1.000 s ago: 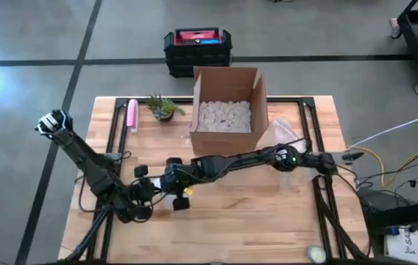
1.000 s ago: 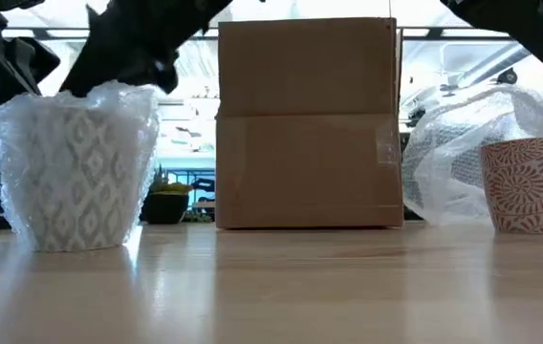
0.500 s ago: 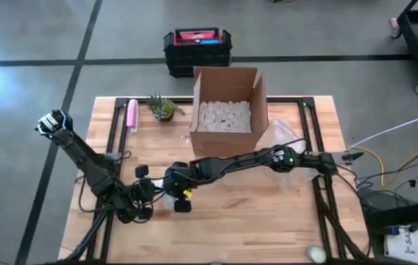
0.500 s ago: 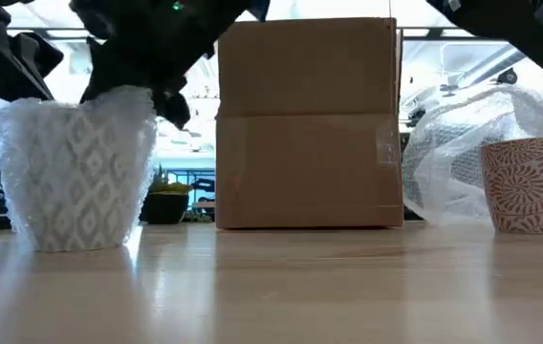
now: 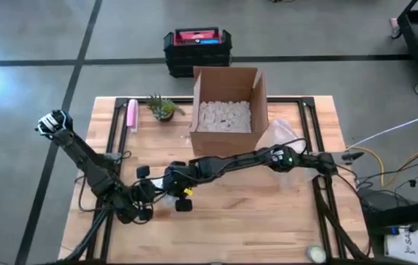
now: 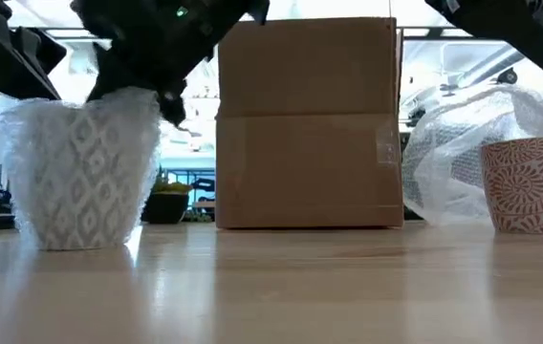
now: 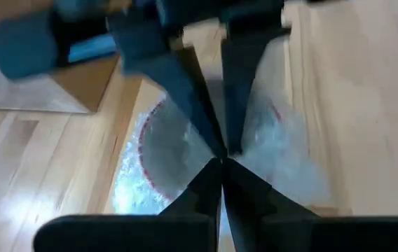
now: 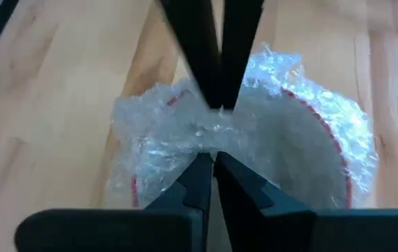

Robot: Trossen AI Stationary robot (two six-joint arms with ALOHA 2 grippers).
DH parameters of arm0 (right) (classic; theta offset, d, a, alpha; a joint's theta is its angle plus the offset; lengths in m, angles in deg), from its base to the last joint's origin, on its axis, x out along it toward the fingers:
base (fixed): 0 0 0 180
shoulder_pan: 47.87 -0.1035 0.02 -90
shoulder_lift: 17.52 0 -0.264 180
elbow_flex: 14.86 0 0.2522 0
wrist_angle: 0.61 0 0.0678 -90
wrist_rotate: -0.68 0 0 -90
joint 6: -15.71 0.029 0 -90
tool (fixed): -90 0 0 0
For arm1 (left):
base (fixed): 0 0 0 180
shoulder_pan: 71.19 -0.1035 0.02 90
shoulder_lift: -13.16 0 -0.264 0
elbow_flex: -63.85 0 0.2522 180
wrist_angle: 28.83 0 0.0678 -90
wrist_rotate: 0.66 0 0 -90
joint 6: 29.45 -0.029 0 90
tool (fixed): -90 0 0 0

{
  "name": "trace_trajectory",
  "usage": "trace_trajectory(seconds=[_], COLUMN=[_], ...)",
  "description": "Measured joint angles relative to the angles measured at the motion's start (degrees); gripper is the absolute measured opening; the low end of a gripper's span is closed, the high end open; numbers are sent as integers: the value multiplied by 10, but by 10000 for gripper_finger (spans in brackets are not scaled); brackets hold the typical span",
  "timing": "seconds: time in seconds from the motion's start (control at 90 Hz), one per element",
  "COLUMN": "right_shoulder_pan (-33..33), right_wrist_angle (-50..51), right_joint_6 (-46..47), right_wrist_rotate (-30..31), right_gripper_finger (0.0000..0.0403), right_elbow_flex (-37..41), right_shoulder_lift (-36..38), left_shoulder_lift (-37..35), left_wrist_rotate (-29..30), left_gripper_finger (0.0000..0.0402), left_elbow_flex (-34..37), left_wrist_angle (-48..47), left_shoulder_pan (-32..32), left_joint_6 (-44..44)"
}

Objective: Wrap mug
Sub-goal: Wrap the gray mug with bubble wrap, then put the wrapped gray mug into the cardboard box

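1. Pinching the wrap [image 8: 269, 133] over the mug [image 6: 80, 177], the right gripper [image 8: 211, 162] is pressing its fingers together on the film at the mug's mouth.
2. Meeting it tip to tip, the left gripper [image 7: 220, 164] is nipping the same wrap with fingers pressed together.
3. Standing upright, the mug is sitting near the table's [image 5: 268, 221] front left, well apart from the box [image 5: 227, 110] at the back edge.
4. Resting at the right side, a second mug [image 6: 527, 183] is standing beside loose bubble wrap [image 6: 463, 162].
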Motion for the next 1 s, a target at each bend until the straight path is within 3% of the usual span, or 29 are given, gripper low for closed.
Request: trace_trajectory(seconds=[0.244,0.367,0.556,0.778,0.889,1.0], right_shoulder_pan=[0,1,-20,-32,-32,-32], right_wrist_angle=[34,51,52,57,57,56], right_joint_6=[-5,-55,-83,-98,-81,-77], right_wrist_rotate=[-2,-4,-2,70,84,89], right_gripper_finger=[14,25,110,219,237,225], right_elbow_flex=[-3,-1,-3,-3,-4,-5], right_shoulder_lift=[65,69,70,26,8,-9], left_shoulder_lift=[-5,-5,-6,-6,-6,-6], left_wrist_rotate=[-20,-20,-36,-36,-37,-37], left_gripper_finger=[0,0,0,0,0,0], left_elbow_flex=[-9,-14,-14,-14,-14,-14], left_wrist_angle=[-3,0,-2,-2,-2,-1], left_shoulder_pan=[-1,-1,-1,-1,0,0], left_joint_6=[-56,-56,-56,-54,-54,-54])
